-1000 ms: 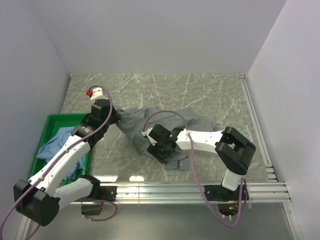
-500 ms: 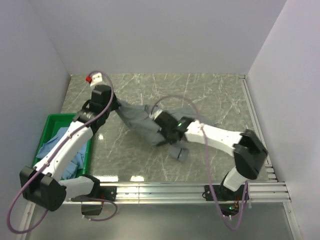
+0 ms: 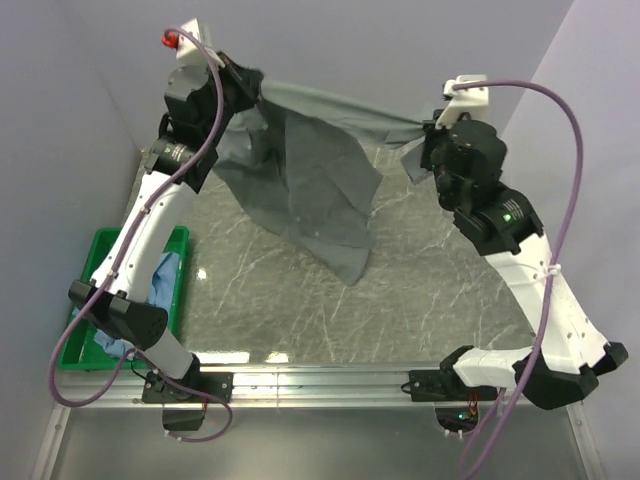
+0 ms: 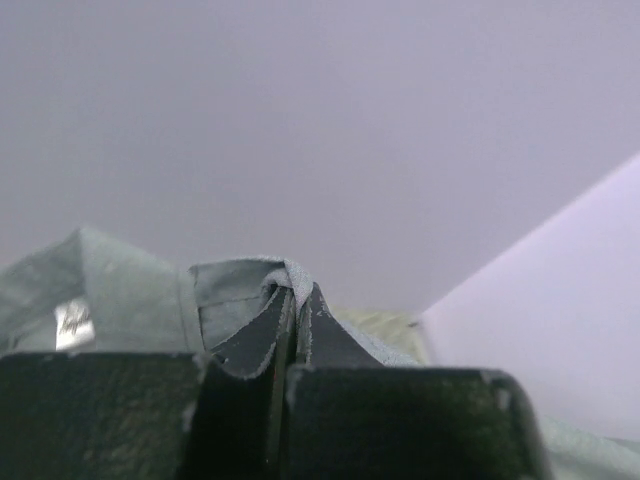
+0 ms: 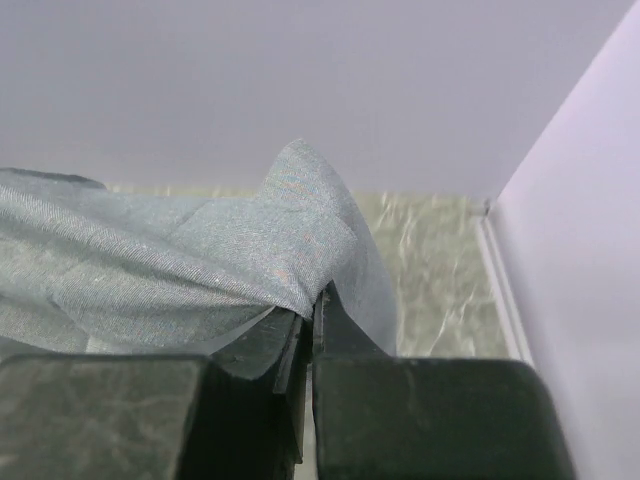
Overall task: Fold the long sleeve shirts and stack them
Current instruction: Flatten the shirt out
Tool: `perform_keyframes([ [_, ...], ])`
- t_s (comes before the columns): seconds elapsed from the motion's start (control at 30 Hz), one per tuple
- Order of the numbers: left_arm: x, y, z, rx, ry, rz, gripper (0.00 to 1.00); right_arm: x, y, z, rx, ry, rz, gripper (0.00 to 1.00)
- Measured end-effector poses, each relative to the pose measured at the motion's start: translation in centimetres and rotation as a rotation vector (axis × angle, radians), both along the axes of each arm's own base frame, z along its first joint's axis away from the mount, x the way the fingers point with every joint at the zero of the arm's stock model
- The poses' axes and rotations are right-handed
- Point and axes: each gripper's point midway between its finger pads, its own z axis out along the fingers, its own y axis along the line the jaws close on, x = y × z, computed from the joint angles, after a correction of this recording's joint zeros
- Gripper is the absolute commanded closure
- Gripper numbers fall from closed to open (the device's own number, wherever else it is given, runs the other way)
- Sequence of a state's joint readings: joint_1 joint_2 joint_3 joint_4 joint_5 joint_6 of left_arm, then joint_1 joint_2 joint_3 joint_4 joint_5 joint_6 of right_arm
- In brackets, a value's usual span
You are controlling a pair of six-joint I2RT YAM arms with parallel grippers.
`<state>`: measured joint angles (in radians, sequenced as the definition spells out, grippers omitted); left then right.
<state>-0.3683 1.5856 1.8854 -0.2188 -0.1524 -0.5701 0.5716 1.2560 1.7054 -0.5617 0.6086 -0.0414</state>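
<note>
Although both arms are at work, no folded shirt lies on the table (image 3: 430, 290), so I judge that the task is in its early part. At the near left, the green bin (image 3: 103, 245) holds the light blue shirt (image 3: 166, 275), crumpled and partly hidden under the left arm; no gripper touches it. Farther in, the grey-green shirt (image 3: 310, 175) hangs in the air over the middle of the table. Its lowest corner is either just above the surface or brushing it; from above I cannot tell which. The cloth is spread between the two arms as on a washing line, with the top edge stretched nearly tight and the rest falling in loose folds. At the far left, high up near the back wall, the left gripper (image 3: 248, 88) is closed on one end of that edge, and its wrist camera shows the fingers pressed together with a bunch of cloth between them. At the far right, the right gripper (image 3: 428, 130) pinches the other end in the same way. What is left, in my opinion, is nearly everything: to lay this shirt flat, fold it, then take the blue one, fold it, and put one on the other.
</note>
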Motion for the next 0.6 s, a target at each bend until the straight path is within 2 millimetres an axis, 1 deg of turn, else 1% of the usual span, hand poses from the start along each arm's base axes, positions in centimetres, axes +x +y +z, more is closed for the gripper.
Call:
perform_keyframes([
  [0.07, -0.4, -0.6, 2.6, -0.012, -0.070, -0.039, 0.99, -0.5, -0.7, 1.8, 0.014, -0.059, -0.008, 1.00],
  [0.13, -1.2, -0.9, 4.6, -0.021, -0.130, -0.070, 0.99, -1.2, -1.2, 3.5, 0.027, -0.116, 0.001, 1.00],
  [0.2, -2.2, -1.0, 5.8, -0.022, -0.178, -0.093, 0.99, -1.9, -1.2, 4.6, 0.039, -0.153, 0.027, 1.00],
  [0.23, -3.0, -0.8, 6.0, -0.024, -0.198, -0.102, 0.99, -2.4, -1.2, 5.1, 0.048, -0.172, 0.047, 1.00],
  [0.3, -4.6, -0.5, 5.4, -0.022, -0.211, -0.115, 0.99, -3.6, -0.9, 5.6, 0.062, -0.200, 0.107, 1.00],
  [0.37, -6.4, 0.1, 4.2, -0.021, -0.208, -0.121, 0.99, -4.9, -0.5, 5.4, 0.072, -0.211, 0.173, 1.00],
  [0.47, -8.7, 1.2, 2.1, -0.016, -0.181, -0.109, 1.00, -6.4, 0.8, 4.3, 0.078, -0.199, 0.288, 1.00],
  [0.5, -9.3, 1.7, 1.6, -0.017, -0.175, -0.096, 1.00, -6.9, 1.5, 3.7, 0.080, -0.185, 0.343, 1.00],
  [0.6, -10.3, 3.1, 0.0, -0.017, -0.151, -0.047, 0.99, -7.7, 3.2, 2.2, 0.083, -0.147, 0.450, 1.00],
])
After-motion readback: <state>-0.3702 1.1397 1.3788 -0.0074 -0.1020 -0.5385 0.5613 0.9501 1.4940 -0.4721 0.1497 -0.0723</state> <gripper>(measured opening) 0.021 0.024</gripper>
